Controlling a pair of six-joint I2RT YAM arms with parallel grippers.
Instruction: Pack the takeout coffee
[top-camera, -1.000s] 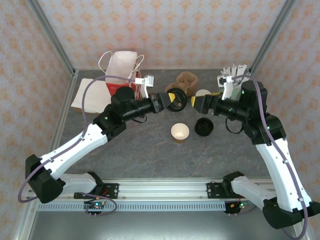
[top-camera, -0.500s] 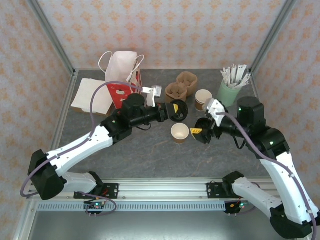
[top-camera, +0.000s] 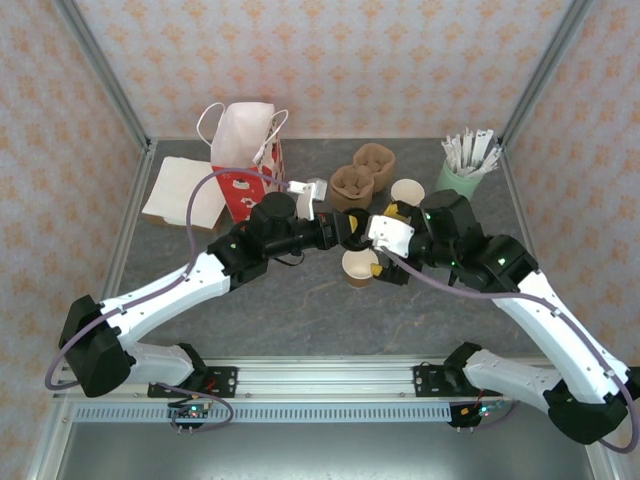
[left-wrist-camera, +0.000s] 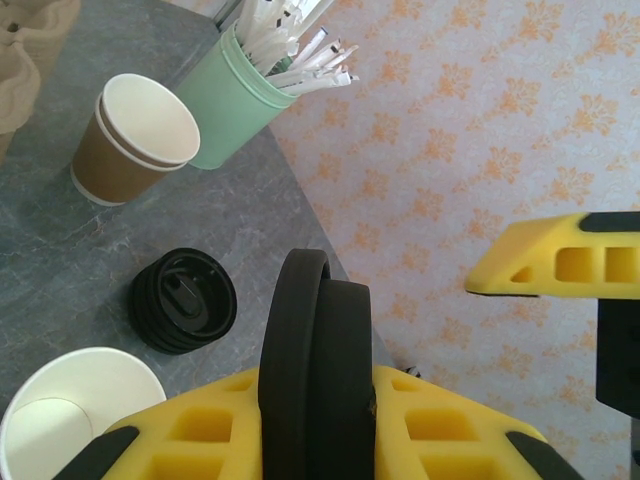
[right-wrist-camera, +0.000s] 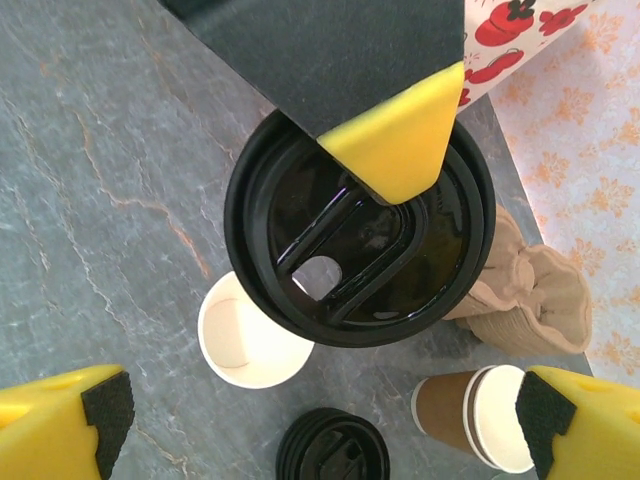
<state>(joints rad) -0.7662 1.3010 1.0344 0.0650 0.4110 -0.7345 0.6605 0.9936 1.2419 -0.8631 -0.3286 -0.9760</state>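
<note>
The takeout coffee cup (top-camera: 358, 265) stands lidless at the table's middle, brown with a pale rim and white inside (right-wrist-camera: 250, 342) (left-wrist-camera: 70, 415). My left gripper (top-camera: 349, 228) is shut on a black lid (right-wrist-camera: 360, 235), held on edge just above and behind that cup. In the left wrist view the lid (left-wrist-camera: 320, 340) sits upright between the yellow pads of my left gripper (left-wrist-camera: 320, 405). My right gripper (top-camera: 383, 240) stands wide open right beside the lid, facing its flat side, with nothing between its fingers. In the right wrist view my right gripper (right-wrist-camera: 322, 415) has one pad in each lower corner.
A stack of black lids (right-wrist-camera: 330, 452) (left-wrist-camera: 183, 300) lies right of the open cup. Stacked brown cups (top-camera: 407, 192), a mint-green cup of stirrers (top-camera: 462, 170), the pulp carrier (top-camera: 362, 172), a red-and-white paper bag (top-camera: 243, 150) and white napkins (top-camera: 185, 190) line the back.
My right gripper turned and came down near the table's middle, and its jaws opened fully beside the lid. My left gripper shifted slightly forward with the lid.
</note>
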